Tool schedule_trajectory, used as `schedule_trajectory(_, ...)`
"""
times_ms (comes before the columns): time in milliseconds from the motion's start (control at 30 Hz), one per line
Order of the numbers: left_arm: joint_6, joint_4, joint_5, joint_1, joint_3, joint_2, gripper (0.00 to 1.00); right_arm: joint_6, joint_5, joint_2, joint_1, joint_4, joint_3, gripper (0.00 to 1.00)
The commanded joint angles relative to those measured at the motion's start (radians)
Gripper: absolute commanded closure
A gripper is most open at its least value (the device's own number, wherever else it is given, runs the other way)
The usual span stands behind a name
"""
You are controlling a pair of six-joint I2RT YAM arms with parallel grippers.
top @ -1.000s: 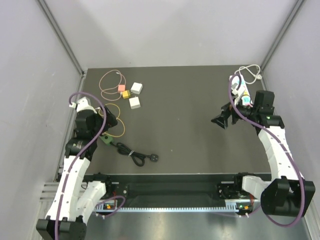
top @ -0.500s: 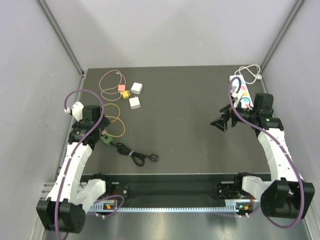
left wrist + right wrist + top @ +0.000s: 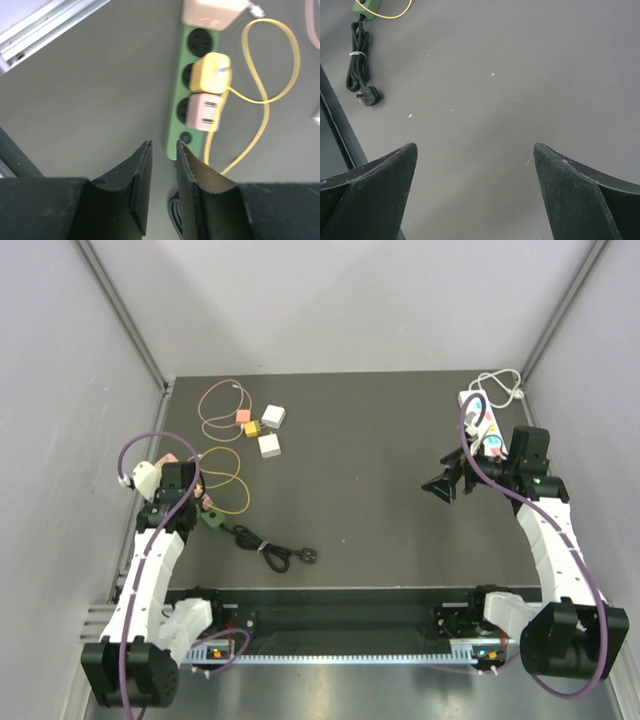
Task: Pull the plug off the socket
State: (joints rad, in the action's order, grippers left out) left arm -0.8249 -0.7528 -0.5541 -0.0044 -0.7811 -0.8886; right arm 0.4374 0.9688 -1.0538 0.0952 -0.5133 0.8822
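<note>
**Spotter:** Where's the left hand?

**Me:** My left gripper [image 3: 164,147] hangs over the near end of the green power strip [image 3: 173,122]. Its jaws are pinched almost together and hold nothing. The yellow plug [image 3: 214,74] and the pink plug [image 3: 206,112] sit in neighbouring sockets, touching.

**Spotter:** What worries you?

**Me:** Going down like that, I'd ram a plug instead of straddling it. With those two touching, one jaw could wedge between them or catch both. The strip looks light and lies loose on the table [image 3: 370,460], so it may lift with the plug. My right gripper [image 3: 474,146], wide open and empty, is well apart from it.
</note>
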Motion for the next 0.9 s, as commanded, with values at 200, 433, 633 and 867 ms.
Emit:
schedule_trajectory(200, -0.011, 0.161, 0.104, 0.066, 0.028, -0.114, 0.66, 0.011, 0.047, 0.025, 0.024, 0.019, 0.009, 0.0)
schedule_trajectory(433, 0.013, 0.247, 0.209, 0.072, 0.006, -0.234, 0.52, 0.009, 0.056, 0.034, 0.041, 0.019, 0.009, 0.0)
schedule_trajectory(633, 0.03, 0.288, 0.218, 0.073, 0.009, -0.246, 0.37, 0.006, 0.068, 0.031, 0.047, 0.018, 0.009, 0.0)
schedule_trajectory(867, 0.033, 0.31, 0.214, 0.081, -0.003, -0.337, 0.38, 0.006, 0.071, 0.028, 0.051, 0.013, 0.009, 0.0)
